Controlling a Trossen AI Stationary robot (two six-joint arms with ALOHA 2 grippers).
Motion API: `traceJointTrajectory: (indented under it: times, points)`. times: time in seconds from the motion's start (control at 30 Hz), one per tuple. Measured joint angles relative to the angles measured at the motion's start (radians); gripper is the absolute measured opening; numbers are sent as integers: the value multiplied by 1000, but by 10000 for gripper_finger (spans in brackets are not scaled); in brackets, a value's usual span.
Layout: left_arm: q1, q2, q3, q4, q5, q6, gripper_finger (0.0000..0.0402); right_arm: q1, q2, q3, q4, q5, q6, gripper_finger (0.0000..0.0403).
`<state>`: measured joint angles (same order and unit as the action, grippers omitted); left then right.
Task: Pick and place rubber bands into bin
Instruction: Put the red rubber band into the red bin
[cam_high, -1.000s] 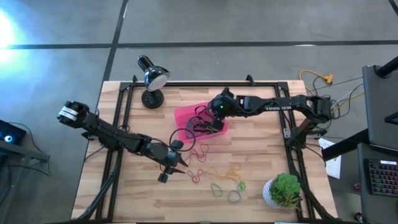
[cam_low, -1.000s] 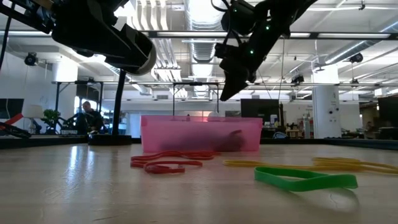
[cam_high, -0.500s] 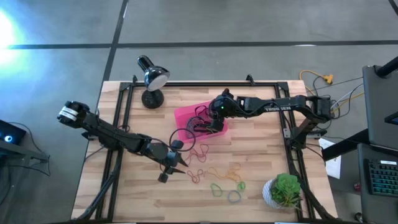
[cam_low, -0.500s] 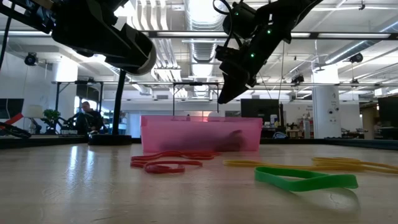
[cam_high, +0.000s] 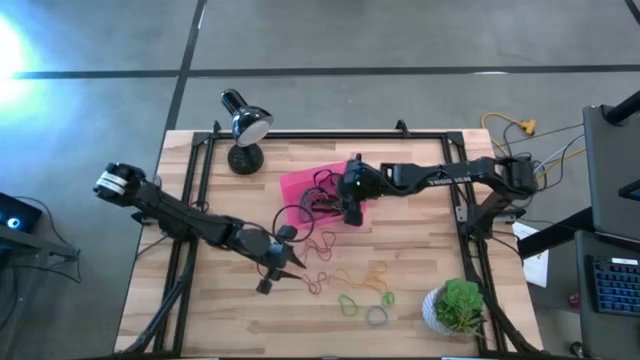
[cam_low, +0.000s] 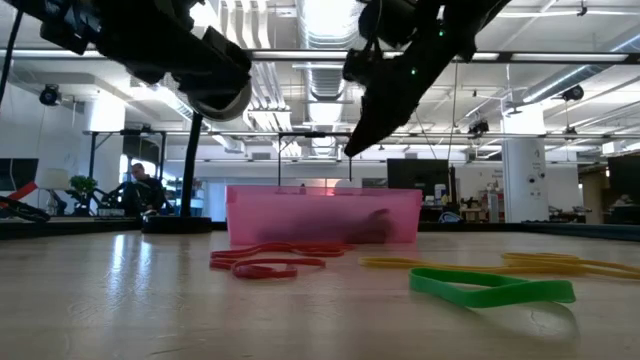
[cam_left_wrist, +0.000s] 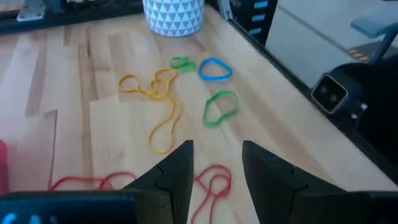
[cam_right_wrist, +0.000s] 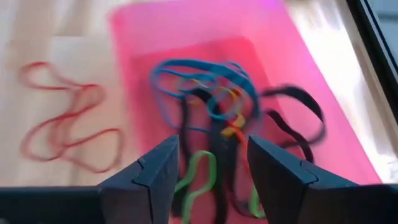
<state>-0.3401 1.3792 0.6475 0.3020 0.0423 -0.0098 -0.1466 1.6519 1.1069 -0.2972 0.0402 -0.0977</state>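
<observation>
The pink bin (cam_high: 305, 188) sits mid-table and holds blue (cam_right_wrist: 205, 87), black (cam_right_wrist: 298, 118) and green (cam_right_wrist: 196, 174) rubber bands. My right gripper (cam_high: 350, 210) hangs open above the bin's near right corner, clear of it in the low view (cam_low: 355, 148), with nothing between its fingers (cam_right_wrist: 214, 168). Loose bands lie flat on the table: red (cam_high: 320, 245), yellow (cam_left_wrist: 155, 93), green (cam_left_wrist: 221, 106) and blue (cam_left_wrist: 214, 68). My left gripper (cam_high: 285, 270) hovers open above the red bands (cam_left_wrist: 211, 183), touching none.
A black desk lamp (cam_high: 243, 125) stands at the far left of the table. A white pot with a green plant (cam_high: 455, 308) stands at the near right corner. Black rails frame the tabletop (cam_high: 190, 190). Yellow cables (cam_high: 515, 127) lie off the table's right.
My right gripper has swung a little toward the table's near edge above the bin and turned about its wrist. The left arm has kept still, and the loose bands on the table lie as before.
</observation>
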Motion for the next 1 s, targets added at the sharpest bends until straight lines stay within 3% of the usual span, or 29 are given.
traceJointTrajectory:
  times: [0.3, 0.67, 0.87, 1.0]
  points:
    - [0, 195, 27, 25, -111, 43, 121, 205, -90, 0, -12, 1, -63, 170]
    - [16, 313, 89, 18, -403, 50, 121, 517, -227, -42, -17, 47, 76, 147]
    - [40, 297, 89, -11, -393, 16, 121, 717, -268, -74, -13, 263, 150, 136]
    - [42, 275, 89, -32, -188, 4, 121, 830, -286, -102, -11, 436, 204, 129]
